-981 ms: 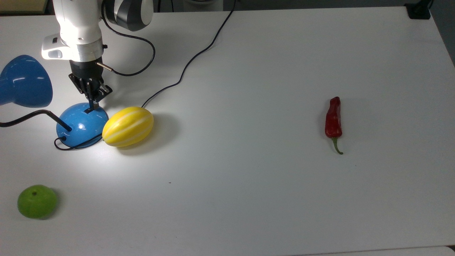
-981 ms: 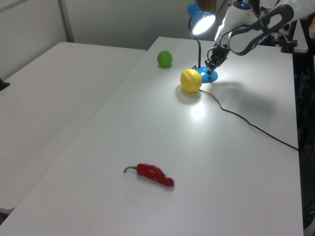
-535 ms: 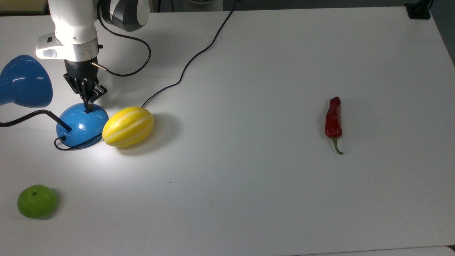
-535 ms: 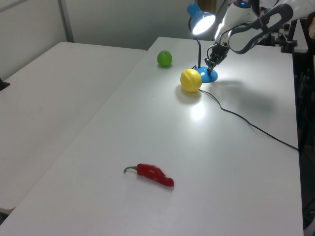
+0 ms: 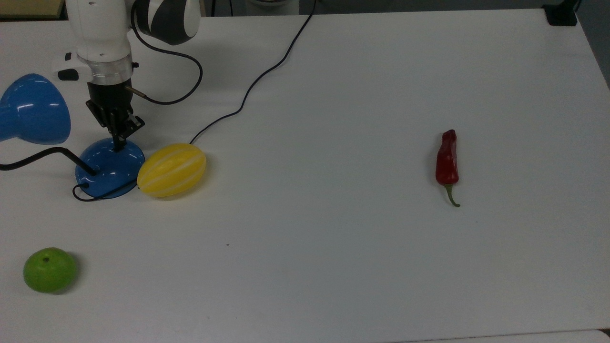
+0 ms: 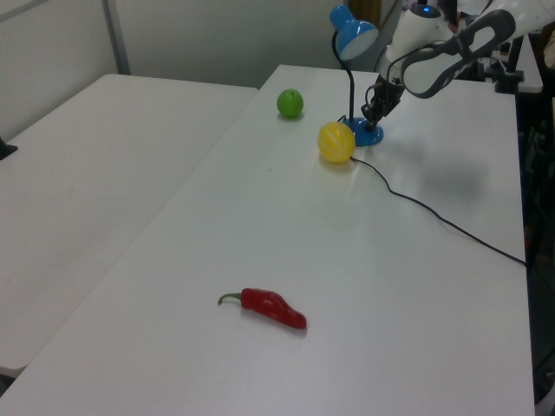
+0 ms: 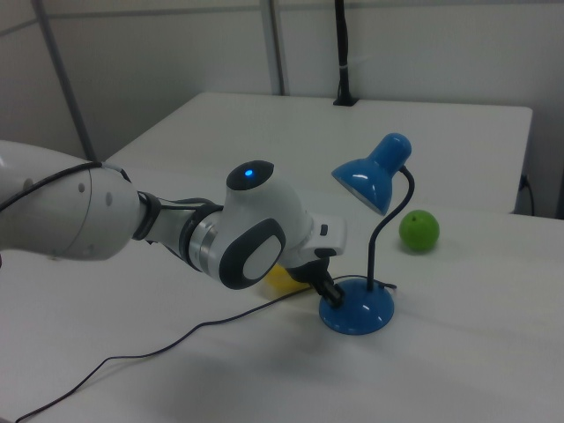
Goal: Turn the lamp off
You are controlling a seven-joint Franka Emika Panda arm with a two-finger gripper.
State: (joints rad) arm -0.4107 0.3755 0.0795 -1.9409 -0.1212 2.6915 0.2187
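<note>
In the top view we see a green apple (image 5: 49, 269) nearest the bottom edge, a red chili pepper (image 5: 447, 159) well apart at the right, and a yellow striped melon (image 5: 172, 169) touching the lamp (image 5: 108, 166) base at the left. Our gripper (image 5: 117, 139), fingers pressed together, touches the dome's top; the shade looks unlit on the white table (image 5: 333, 247).

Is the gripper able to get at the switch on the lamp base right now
Probably yes. The gripper is already down on top of the lamp base where the switch sits; the yellow melon lies beside the base, not in the way.
</note>
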